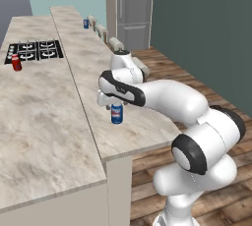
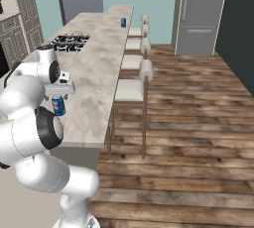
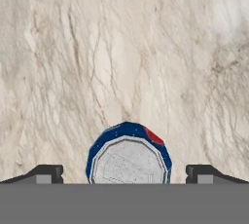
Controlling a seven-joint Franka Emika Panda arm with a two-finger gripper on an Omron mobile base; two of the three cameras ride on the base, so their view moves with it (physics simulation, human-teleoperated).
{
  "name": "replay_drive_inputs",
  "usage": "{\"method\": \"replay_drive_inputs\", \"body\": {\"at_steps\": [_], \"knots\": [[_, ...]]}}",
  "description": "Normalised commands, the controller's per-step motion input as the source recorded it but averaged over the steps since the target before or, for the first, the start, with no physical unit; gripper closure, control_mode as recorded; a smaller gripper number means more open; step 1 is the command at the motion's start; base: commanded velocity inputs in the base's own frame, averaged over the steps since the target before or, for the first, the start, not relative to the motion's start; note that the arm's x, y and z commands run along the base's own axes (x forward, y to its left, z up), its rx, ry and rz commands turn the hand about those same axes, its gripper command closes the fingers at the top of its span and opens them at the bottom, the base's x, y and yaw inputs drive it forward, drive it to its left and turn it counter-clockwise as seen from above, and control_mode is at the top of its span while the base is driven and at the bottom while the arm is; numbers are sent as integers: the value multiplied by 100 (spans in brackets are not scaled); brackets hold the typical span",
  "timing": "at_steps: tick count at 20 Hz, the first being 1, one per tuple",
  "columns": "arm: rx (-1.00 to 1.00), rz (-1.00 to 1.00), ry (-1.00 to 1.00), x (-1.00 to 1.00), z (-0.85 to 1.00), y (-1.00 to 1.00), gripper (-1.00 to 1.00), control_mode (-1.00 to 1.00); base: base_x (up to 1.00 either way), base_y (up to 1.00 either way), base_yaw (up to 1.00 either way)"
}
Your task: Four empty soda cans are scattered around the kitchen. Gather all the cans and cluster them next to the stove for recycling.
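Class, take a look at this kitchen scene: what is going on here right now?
A white robot arm holds its open gripper directly above a blue soda can with a white band, standing upright on the marble counter. The fingers flank the can's silvery top without closing on it. A red soda can already stands beside the black gas stove, and another blue can waits at the counter's far end.

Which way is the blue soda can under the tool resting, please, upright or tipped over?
Upright: the blue cylindrical soda can shows its round silvery top straight on in the hand view, and stands vertically on the marbled beige counter.
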Motion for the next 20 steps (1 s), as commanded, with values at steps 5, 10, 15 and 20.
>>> {"method": "replay_drive_inputs", "body": {"at_steps": [5, 10, 15, 20], "knots": [[0, 0, 0, -1, -2, 4, -100, -100, 0, 0, 0], [0, 0, 0, -5, -5, -1, -100, -100, 0, 0, 0], [0, 0, 0, -4, -11, -1, -100, -100, 0, 0, 0], [0, 0, 0, 0, -10, -3, -100, -100, 0, 0, 0]]}}
